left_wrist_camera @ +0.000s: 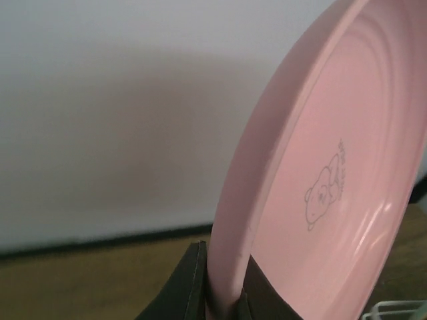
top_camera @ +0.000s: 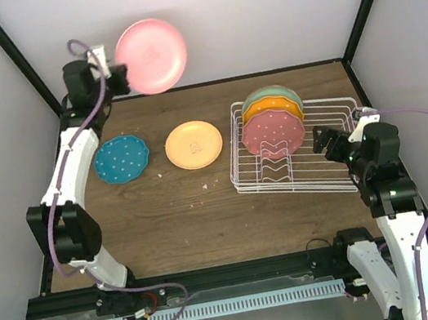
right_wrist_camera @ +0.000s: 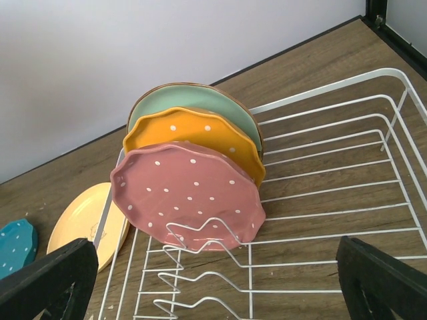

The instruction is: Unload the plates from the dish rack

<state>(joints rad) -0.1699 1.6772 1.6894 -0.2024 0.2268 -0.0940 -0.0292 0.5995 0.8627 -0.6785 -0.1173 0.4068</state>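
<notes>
The pink plate (top_camera: 151, 55) hung at eleven o'clock, rim pinched in the left hand (left_wrist_camera: 225, 297), probably bound for the bench (top_camera: 190, 214); the right hand (top_camera: 327, 144), spread, faced the dish rack (top_camera: 341, 175) at three o'clock.

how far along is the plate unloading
Done: the dotted teal plate and peach plate lie flat on the table. In hand: the left gripper clamps the pink plate by its rim, raised. Left: dotted dusty pink, dotted orange and mint green plates upright in the dish rack.

Overhead, right wrist: shared dish rack (top_camera: 330, 135)
</notes>
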